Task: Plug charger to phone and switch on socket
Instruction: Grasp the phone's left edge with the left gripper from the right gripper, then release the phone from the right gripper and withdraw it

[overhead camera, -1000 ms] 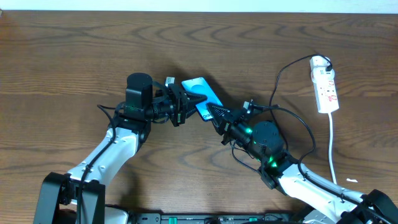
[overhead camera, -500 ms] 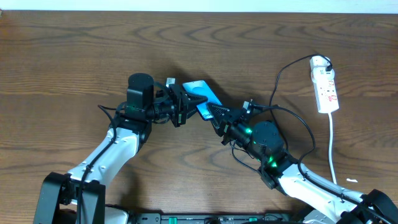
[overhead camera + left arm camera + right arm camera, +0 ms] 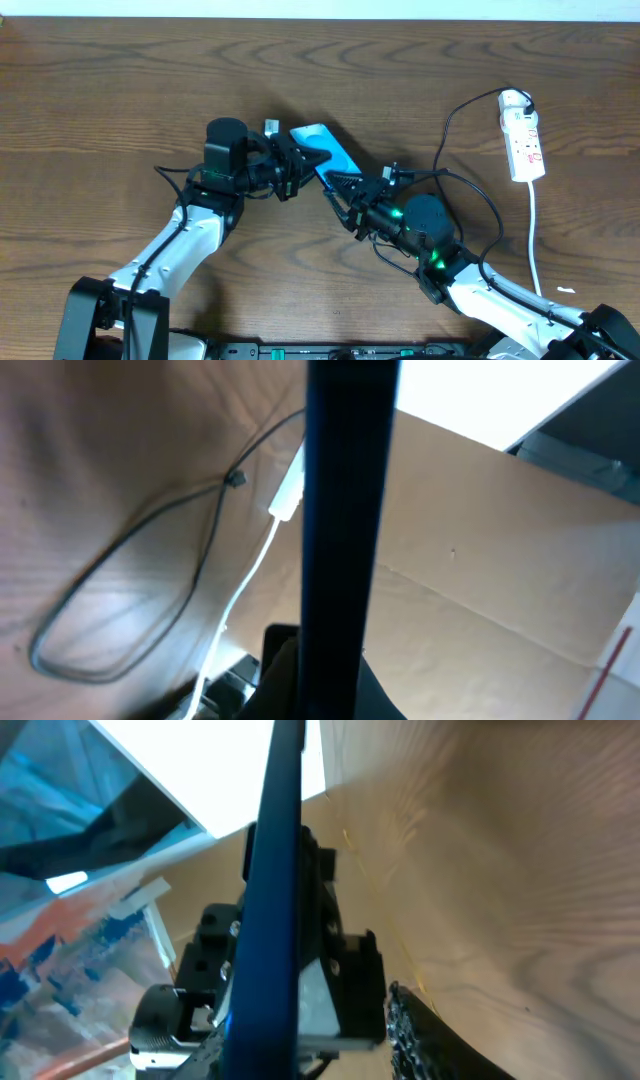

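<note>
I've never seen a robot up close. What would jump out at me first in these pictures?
First, the bright light-blue phone in the middle of the dark wooden table, pinched by the left gripper, with the right gripper close at its lower end. Next, the white socket strip stands out near the right side, with a thin black charger cable looping away from it.

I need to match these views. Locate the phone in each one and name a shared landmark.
Overhead: phone near centre, screen up.
Left wrist: phone edge-on, a dark upright bar at centre.
Right wrist: phone edge-on, a blue strip left of centre.
Shared landmark: the wooden table.
</note>
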Tool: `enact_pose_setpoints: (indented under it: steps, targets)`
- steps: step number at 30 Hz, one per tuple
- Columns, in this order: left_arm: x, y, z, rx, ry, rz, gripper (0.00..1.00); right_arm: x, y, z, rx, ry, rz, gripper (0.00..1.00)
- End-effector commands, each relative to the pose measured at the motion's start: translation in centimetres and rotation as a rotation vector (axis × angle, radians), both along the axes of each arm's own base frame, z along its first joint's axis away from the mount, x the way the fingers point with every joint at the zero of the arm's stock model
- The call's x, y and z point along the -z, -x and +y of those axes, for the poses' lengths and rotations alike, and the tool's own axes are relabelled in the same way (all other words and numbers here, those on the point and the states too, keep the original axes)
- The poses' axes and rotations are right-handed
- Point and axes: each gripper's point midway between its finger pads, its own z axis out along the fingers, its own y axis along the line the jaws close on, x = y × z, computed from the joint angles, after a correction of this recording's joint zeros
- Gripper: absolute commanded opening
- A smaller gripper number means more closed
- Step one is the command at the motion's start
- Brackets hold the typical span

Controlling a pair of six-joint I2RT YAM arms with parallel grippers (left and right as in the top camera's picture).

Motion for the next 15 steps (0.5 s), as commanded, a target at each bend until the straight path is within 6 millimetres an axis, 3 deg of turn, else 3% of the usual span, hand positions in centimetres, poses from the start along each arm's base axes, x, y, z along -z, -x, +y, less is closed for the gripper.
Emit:
enact_pose_setpoints:
  steps: [1,7,12,15]
  targets:
    - [-0.6,-0.7,0.6,0.018,-0.053,-0.154,0.07,-0.3,0.6,0.7,-0.053,0.039,-0.066,0.4]
    - [1.0,-0.4,1.7,0.068,-0.16,-0.255,0.07,-0.2,0.5,0.6,-0.08,0.142,-0.218,0.47]
    - [3.4,0.4,3.5,0.085,-0.236,-0.204,0.07,0.1,0.5,0.5,-0.104,0.241,-0.341,0.5]
    - [4.6,1.0,4.6,0.086,-0.264,-0.156,0.07,1.5,0.4,0.0,-0.119,0.321,-0.354,0.53]
